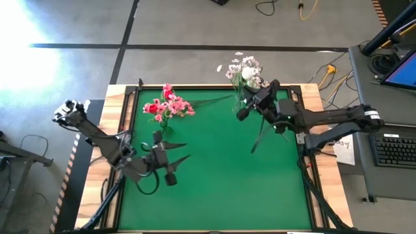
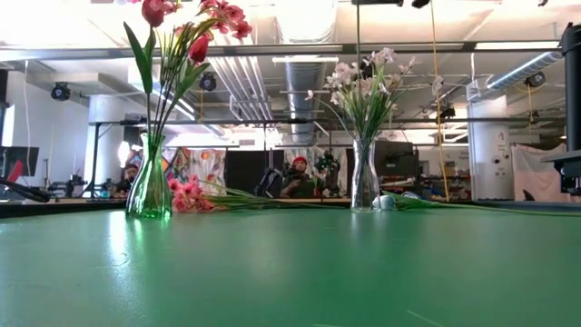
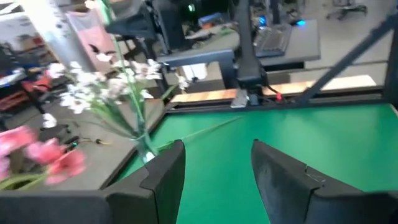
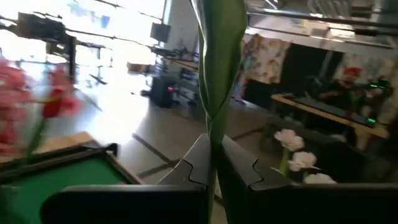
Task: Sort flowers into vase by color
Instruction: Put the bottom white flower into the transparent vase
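Green table [image 1: 214, 188]; right pincer [image 1: 250, 104] pinching flower stem [image 4: 214, 93], stem upright

Robotics lab or workshop floor, not a home. A green-topped test table [image 1: 221, 175] with a wooden rim is set on a bare concrete floor [image 1: 195, 62] marked with dark tape lines. Loose cables [image 1: 325, 71] are run across the floor. A keyboard [image 1: 395, 149] and a laptop [image 1: 403, 68] are placed on a side bench. Exposed ceiling ducts [image 2: 304, 68] and workbenches are seen behind, with a seated person [image 2: 295, 177].
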Motion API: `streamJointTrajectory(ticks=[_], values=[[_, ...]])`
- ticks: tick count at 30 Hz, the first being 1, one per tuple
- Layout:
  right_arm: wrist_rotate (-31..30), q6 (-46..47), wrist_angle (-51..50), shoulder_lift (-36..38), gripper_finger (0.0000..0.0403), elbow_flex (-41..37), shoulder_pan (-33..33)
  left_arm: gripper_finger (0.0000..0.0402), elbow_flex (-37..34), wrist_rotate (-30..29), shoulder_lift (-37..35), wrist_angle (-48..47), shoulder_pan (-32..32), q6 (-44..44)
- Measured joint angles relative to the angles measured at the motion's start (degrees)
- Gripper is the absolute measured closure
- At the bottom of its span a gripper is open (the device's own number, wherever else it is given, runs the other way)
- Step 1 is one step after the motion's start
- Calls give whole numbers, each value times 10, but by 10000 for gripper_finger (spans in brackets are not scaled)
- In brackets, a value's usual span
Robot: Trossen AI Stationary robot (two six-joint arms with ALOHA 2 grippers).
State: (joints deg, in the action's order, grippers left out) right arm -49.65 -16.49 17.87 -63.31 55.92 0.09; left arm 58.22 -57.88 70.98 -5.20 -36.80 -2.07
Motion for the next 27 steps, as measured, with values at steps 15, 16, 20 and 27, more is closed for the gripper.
streamJointTrajectory(ticks=[15,16,20,27], values=[[38,95,-1,-15,390,-10,-133,232,-29,-179,-70,-6,-85,-15],[37,95,-1,-18,390,-12,-137,232,-29,-187,-73,-9,-88,-15],[38,105,0,-32,390,-18,-148,232,-29,-208,-84,-19,-94,-15],[36,105,9,-61,390,-18,-148,232,-29,-212,-92,-30,-94,-15]])
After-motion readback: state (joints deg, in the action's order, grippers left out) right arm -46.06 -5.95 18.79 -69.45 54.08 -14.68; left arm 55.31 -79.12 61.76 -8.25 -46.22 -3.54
